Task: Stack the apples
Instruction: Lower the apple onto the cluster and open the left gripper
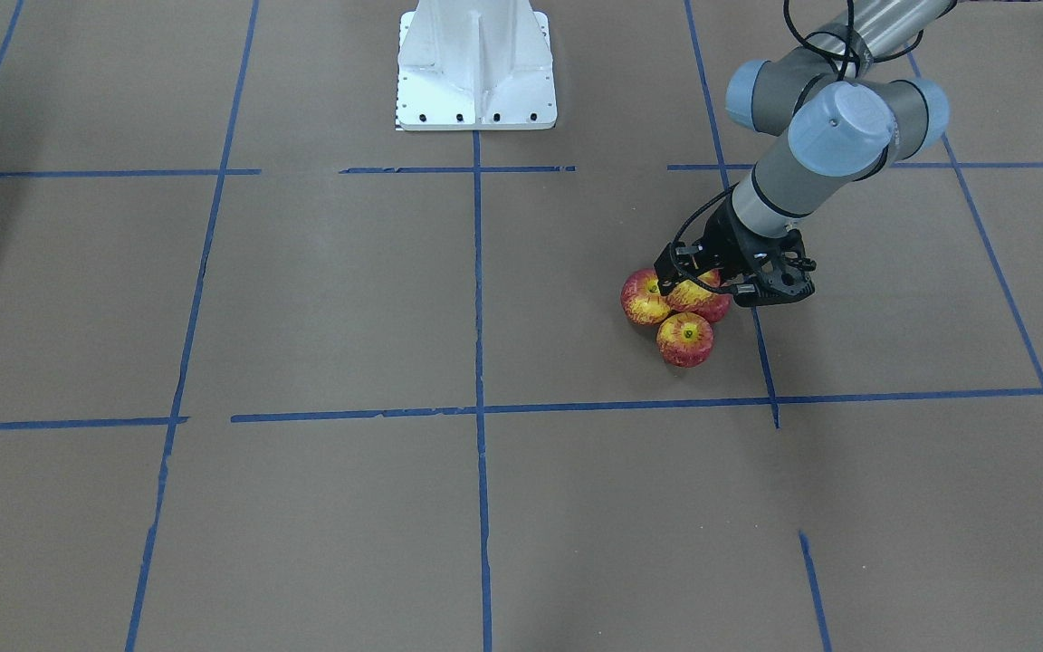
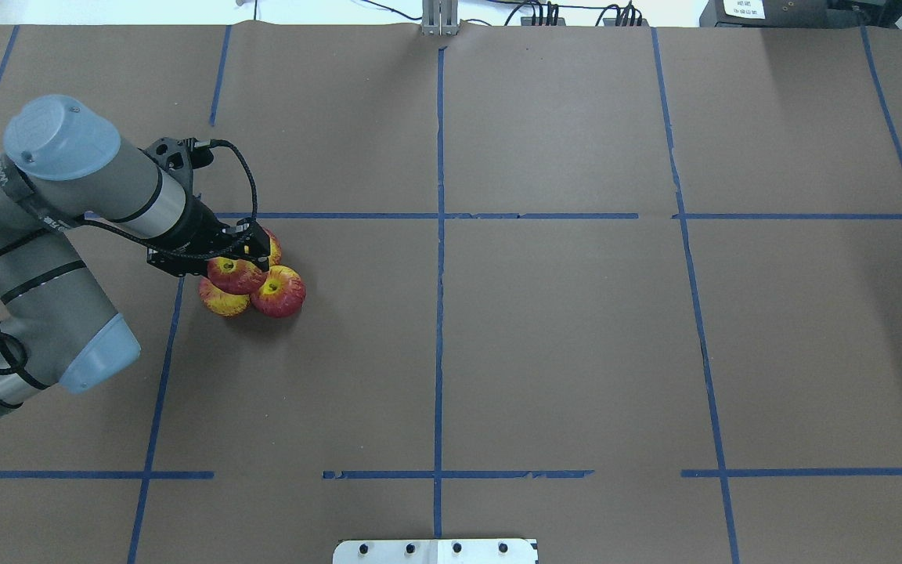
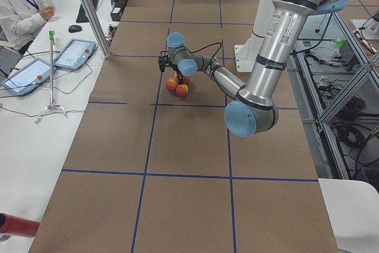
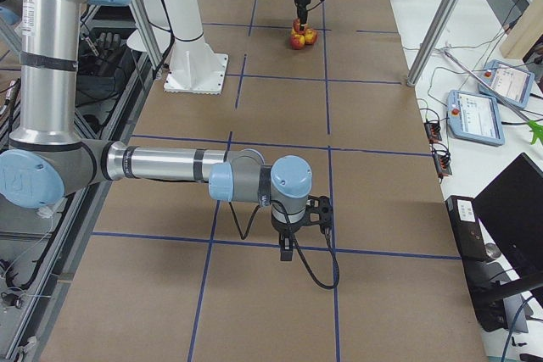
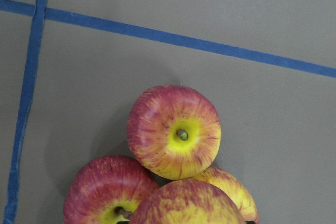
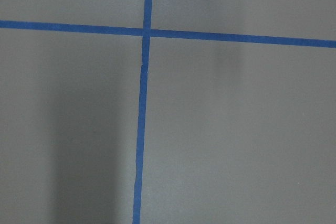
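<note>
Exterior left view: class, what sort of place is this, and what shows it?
Most likely a robotics lab test cell: the left arm works over a table gridded with blue tape, an operator sits beside it, and control tablets lie on the side bench.

brown table (image 2: 576, 352) w/ blue tape grid (image 2: 439, 329), white desk (image 3: 29, 164)

Three apples (image 2: 279, 291) are sitting bunched and touching on the surface (image 2: 561, 337), in the robot's left half. A fourth apple (image 2: 236, 274) is resting on top of them. The left gripper (image 2: 241, 254) is closed around that top one. The right gripper (image 4: 287, 253) is hovering well apart, at the surface's other end.
</note>
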